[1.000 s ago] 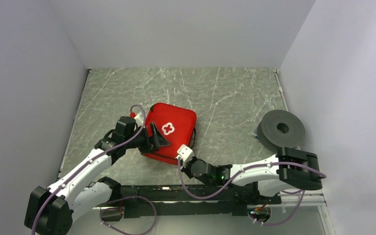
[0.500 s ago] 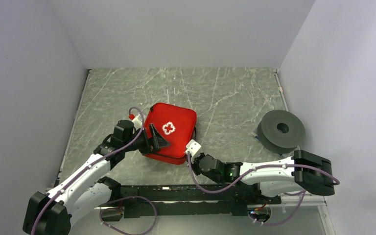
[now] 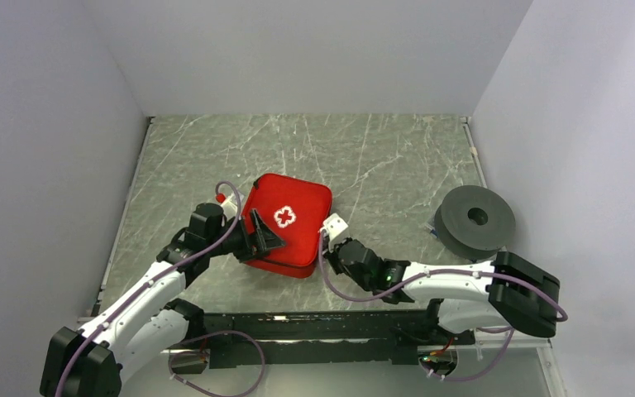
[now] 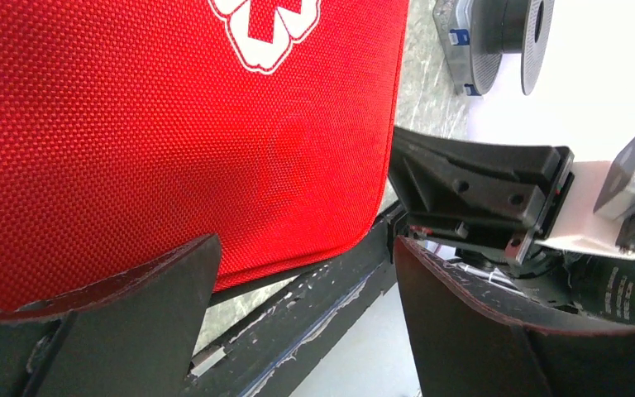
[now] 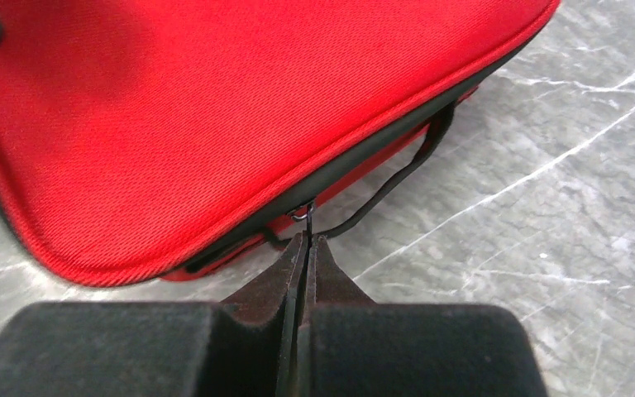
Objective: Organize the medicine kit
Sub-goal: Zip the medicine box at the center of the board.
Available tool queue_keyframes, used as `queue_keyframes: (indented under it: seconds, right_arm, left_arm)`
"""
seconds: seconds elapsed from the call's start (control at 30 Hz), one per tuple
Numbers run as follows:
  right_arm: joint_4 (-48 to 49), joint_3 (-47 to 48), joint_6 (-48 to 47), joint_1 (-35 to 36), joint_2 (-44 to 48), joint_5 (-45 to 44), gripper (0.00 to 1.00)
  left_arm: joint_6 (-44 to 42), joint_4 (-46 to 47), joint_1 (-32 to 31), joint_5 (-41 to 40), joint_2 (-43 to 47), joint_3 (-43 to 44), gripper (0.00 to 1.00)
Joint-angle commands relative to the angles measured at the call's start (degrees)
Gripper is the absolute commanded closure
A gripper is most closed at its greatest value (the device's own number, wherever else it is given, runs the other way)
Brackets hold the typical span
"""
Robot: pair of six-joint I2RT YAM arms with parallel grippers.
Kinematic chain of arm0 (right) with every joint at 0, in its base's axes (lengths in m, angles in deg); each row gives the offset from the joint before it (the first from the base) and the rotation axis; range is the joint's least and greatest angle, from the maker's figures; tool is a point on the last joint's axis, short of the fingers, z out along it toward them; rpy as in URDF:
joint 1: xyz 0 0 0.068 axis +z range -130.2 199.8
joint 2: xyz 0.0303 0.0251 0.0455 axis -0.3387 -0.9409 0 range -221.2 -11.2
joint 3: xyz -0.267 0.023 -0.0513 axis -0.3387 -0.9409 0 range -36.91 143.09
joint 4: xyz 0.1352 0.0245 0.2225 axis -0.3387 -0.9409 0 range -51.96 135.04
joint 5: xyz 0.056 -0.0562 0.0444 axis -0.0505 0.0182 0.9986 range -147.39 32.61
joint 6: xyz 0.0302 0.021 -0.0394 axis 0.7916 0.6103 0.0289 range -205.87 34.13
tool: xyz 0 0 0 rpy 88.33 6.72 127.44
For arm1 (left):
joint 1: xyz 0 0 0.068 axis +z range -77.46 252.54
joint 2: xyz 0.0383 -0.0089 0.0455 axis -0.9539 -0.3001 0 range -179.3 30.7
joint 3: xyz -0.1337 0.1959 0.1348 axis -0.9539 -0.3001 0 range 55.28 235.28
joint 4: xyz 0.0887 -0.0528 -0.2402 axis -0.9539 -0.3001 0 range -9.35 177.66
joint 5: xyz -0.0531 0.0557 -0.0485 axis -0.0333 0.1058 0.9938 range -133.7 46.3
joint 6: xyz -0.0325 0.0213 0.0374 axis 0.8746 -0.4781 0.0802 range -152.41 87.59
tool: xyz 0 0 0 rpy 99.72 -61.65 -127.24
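– On the counter, overhead view: what do I enter first?
– Item one, the medicine kit (image 3: 289, 211): a red soft case with its lid down. It lies flat a little left of the middle of the marbled counter (image 3: 397, 157), turned corner-on to me. Item two, a grey disc (image 3: 475, 220): well apart from the kit, on the right side near the wall.
– And the arms?
– Left tool (image 3: 264, 234): jaws wide, set over the kit's near left edge. Right tool (image 3: 327, 238): at the kit's near right edge. From this height I cannot tell how its jaws stand.
– Left wrist view?
– Red lid fills the upper left, with part of the white cross (image 4: 264, 25) at the top. I read my left tool's jaws as far apart, with the kit's rounded near corner between them. Whether either jaw touches the fabric I cannot tell. The right tool's black fingers show just past that corner.
– Right wrist view?
– Right tool: jaws pressed together, tips pinched on the thin zip pull (image 5: 304, 217) at the kit's black seam. One black cord loop (image 5: 397, 178) hangs from the same side down onto the counter.
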Motion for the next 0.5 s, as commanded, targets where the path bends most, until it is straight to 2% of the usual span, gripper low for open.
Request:
queue_keyframes:
  seconds: [0.0, 0.47]
  right_arm:
    - [3.99, 3.24, -4.14, -4.77, -3.06, -1.45, 1.00]
    - [12.53, 12.25, -9.51, -19.53, -15.28, 5.17, 1.00]
  left_arm:
    - [-3.73, -9.66, 1.23, -3.32, -0.63, -2.74, 0.13]
    - [-4.94, -10.48, 2.30, -0.83, 0.32, -1.92, 0.13]
